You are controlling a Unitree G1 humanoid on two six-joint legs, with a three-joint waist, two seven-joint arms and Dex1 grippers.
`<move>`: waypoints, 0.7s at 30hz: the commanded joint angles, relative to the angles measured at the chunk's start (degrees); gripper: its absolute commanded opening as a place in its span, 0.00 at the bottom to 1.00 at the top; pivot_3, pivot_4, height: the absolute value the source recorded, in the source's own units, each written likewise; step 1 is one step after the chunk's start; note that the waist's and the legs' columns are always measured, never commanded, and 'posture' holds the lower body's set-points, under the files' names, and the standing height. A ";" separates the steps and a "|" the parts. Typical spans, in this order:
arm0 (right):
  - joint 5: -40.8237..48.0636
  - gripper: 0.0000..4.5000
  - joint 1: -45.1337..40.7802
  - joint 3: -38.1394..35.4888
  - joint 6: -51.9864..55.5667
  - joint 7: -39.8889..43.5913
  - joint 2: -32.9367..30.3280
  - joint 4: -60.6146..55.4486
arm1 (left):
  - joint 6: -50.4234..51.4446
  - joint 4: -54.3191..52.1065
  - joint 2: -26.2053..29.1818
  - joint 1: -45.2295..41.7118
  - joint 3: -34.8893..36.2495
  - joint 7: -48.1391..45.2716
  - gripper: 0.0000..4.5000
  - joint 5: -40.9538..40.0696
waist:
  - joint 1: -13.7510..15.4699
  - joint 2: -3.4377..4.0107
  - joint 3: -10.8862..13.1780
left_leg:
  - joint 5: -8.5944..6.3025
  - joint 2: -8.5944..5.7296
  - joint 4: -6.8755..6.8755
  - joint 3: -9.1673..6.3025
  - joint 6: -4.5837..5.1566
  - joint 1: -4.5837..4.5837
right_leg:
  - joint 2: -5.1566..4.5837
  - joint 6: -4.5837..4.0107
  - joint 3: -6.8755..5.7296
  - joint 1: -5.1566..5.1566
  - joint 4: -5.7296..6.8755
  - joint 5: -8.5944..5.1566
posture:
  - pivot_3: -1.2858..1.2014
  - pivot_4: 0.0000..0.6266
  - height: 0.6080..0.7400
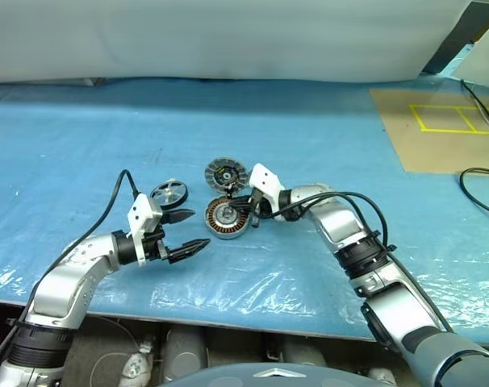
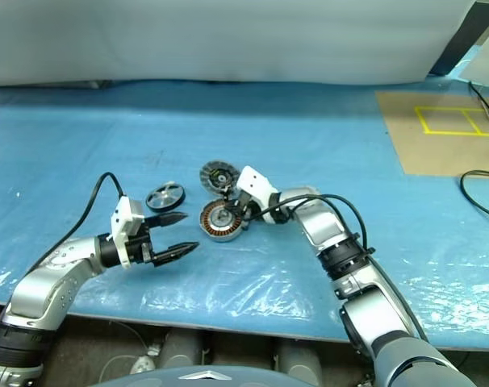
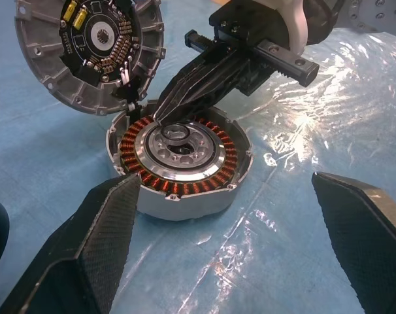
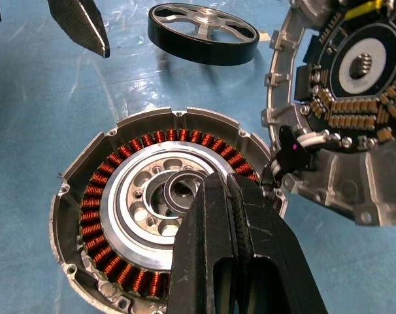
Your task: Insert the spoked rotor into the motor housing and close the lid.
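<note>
- The spoked rotor (image 1: pixel 169 193) lies flat on the table, just beyond the left gripper (image 1: pixel 185 232) — fingers spread wide, holding nothing, nearer arm.
- The right gripper (image 4: pixel 214 196), fingers pressed together, tips over the motor housing (image 1: pixel 226 218) — lid (image 1: pixel 224 172) beside.

Silver-grey jointed arms with black rings at the joints. White block behind each hand, left hand (image 1: pixel 185 232) and right hand (image 1: pixel 243 211). Two black, tapered, textured fingers (image 3: pixel 100 242) apiece. Thin black cables looping back from both white blocks.
</note>
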 commanded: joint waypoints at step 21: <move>-2.04 0.00 -1.65 0.86 -3.09 3.39 -0.81 1.95 | -0.25 -0.70 -0.25 -0.55 0.72 0.68 0.98 -0.15 | 0.00 0.00 0.00 | 0.00 0.00 0.01 0.00 0.00 0.01 | 0.00 0.00 0.00 0.01 0.02 0.00 | 0.52 0.24 1.00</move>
